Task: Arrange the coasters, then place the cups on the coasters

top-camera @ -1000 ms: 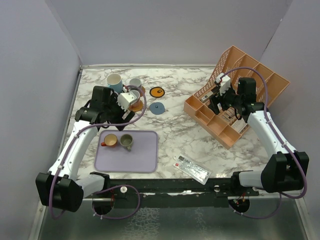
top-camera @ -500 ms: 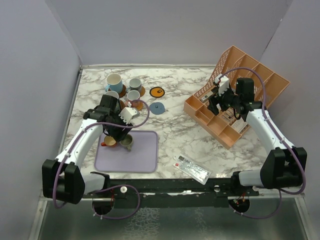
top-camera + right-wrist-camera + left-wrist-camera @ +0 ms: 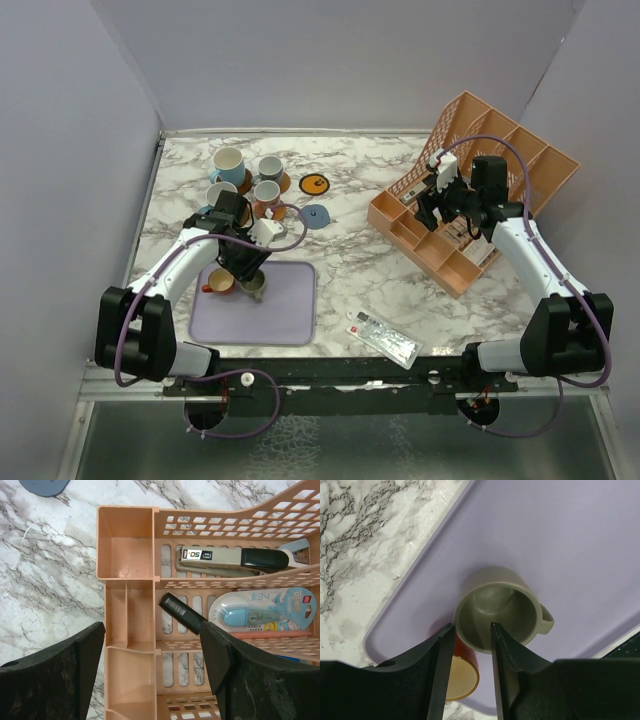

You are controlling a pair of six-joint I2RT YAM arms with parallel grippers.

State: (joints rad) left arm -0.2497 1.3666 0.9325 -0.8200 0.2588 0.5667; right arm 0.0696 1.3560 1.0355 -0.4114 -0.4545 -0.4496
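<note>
I'm losing most of the olive cup [image 3: 256, 288] under the left wrist in the overhead view, and I'm not making out the right fingertips there either. In the left wrist view a finger is cutting off the orange cup [image 3: 461, 667], leaving only a slice. The brown coasters [image 3: 284, 184] are mostly hiding under cups at the back left, so I'm only catching edges. The left fingers [image 3: 445, 650] are sitting partly open astride the olive cup's near wall, one inside and one outside next to the orange cup. Nothing is looking clamped, and I'm unable to tell if either is touching. Both cups are standing upright, side by side, on the lavender tray [image 3: 290, 310]. The right fingers [image 3: 90, 645] are hanging spread wide, gripping nothing, above the orange organiser [image 3: 127, 555]. It is holding a stapler [image 3: 235, 560], a correction-tape pack [image 3: 265, 612] and a black item [image 3: 182, 614] I'm failing to identify. Behind the tray the light blue cup [image 3: 228, 162] and three pale cups [image 3: 270, 167] are crowding together. The orange coaster with black mark [image 3: 316, 184] and the grey-blue coaster [image 3: 316, 216] are lying bare on the marble surface [image 3: 350, 250]. A flat packet [image 3: 383, 338] is lying near the front edge.
</note>
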